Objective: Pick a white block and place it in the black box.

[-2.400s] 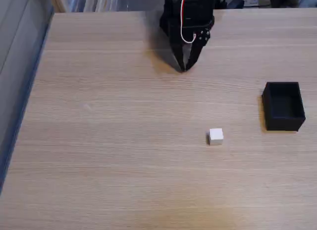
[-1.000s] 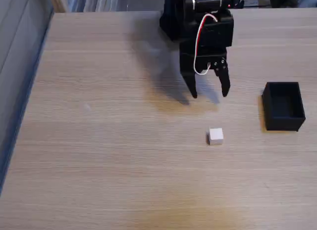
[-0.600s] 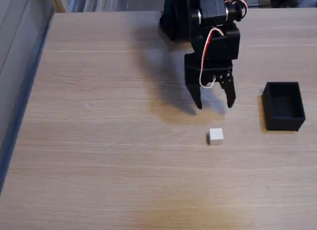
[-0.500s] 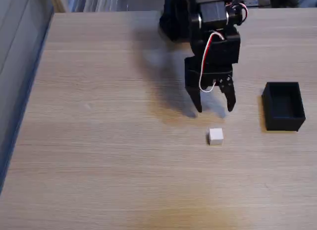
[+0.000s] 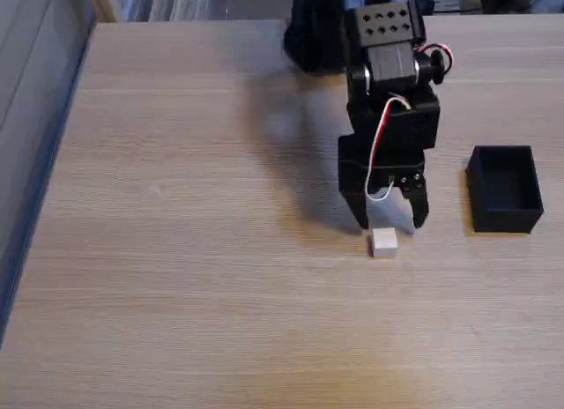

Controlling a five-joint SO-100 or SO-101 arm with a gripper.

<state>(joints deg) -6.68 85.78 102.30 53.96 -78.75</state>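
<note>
In the fixed view a small white block [image 5: 383, 242] lies on the wooden table, right of centre. My black gripper [image 5: 390, 224] hangs just above and behind it, open, with one fingertip on each side of the block's far edge and nothing held. The black box [image 5: 504, 188] stands open-topped near the right edge, apart from the block and to the right of my arm.
The wooden table [image 5: 194, 250] stretches wide and bare to the left and toward the front. Its left edge borders a grey wall strip [image 5: 35, 118]. The arm's base [image 5: 313, 30] sits at the far edge of the table.
My arm has reached forward and down from the far edge toward the block. The gripper, shut at first, now stands open just over it. Block and box have not moved.
</note>
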